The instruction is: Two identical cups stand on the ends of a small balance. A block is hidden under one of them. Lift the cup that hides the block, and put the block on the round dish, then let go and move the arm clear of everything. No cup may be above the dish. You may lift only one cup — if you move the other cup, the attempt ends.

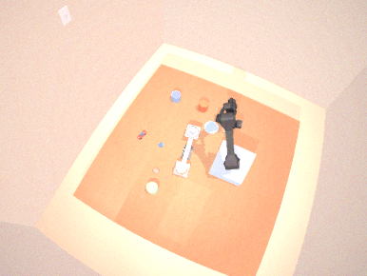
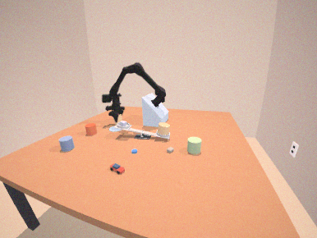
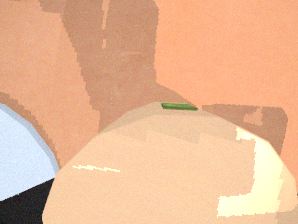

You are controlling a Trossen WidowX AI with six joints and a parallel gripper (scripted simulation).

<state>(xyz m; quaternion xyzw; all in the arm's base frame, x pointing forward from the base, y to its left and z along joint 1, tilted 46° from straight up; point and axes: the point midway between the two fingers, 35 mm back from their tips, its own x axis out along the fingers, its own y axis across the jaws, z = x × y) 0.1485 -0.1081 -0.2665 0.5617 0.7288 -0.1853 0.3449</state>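
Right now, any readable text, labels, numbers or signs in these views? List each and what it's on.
None readable in any view.
Cup held in the gripper: plain, only a small green mark at its edge, no lettering.
Cup on the balance: plain.
Blue, red and green cylinders: blank.
Toy car: too small to tell.
Wall outlet: no text.

Two tan cups [image 3: 166,189] [image 2: 163,129], three coloured cylinders [image 2: 66,144] [image 2: 90,129] [image 2: 195,145], one dish [image 1: 211,127], one toy car [image 2: 117,168]

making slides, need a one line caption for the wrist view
Wrist view: the gripper's fingers shut on a tan cup held above the orange table, pale blue dish at the left edge.
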